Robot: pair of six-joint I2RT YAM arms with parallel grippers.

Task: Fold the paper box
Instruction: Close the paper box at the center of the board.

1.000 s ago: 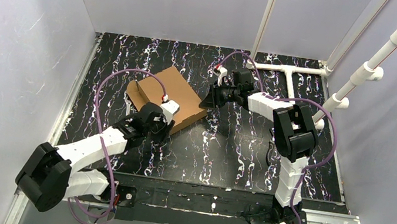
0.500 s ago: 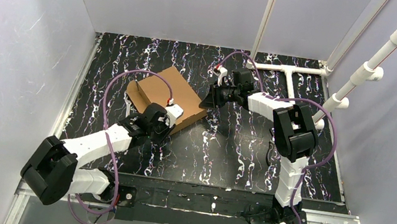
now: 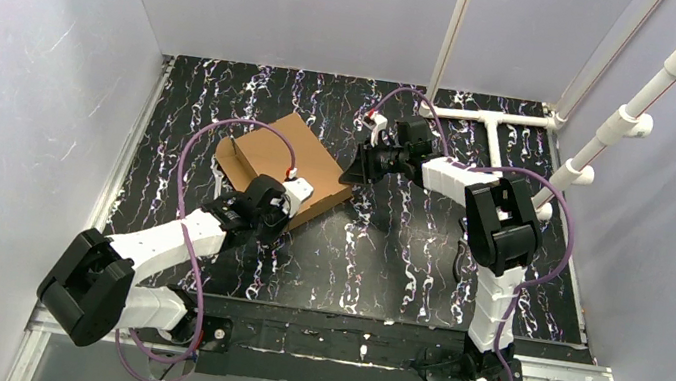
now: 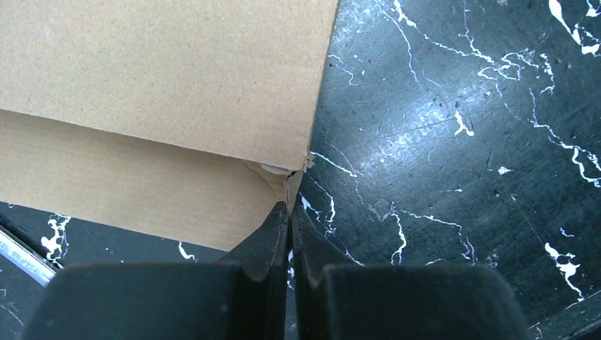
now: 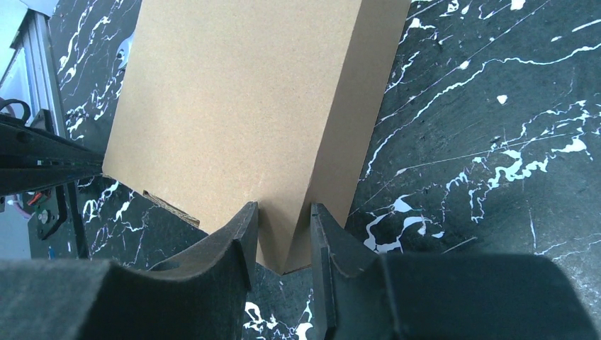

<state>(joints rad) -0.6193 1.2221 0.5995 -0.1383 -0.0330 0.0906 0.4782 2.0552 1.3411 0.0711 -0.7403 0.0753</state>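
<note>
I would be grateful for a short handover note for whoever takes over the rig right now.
Left claw: shut, tips at the near corner of the paper box; a pinch on cardboard cannot be confirmed.
Right claw: closed across the box's right corner, one finger on the top panel, one on the side wall.
Box: on the table, left of centre.
Done: mostly formed, top panel flat.
Left: the left end looks open, a panel standing there; probably needs closing.
</note>
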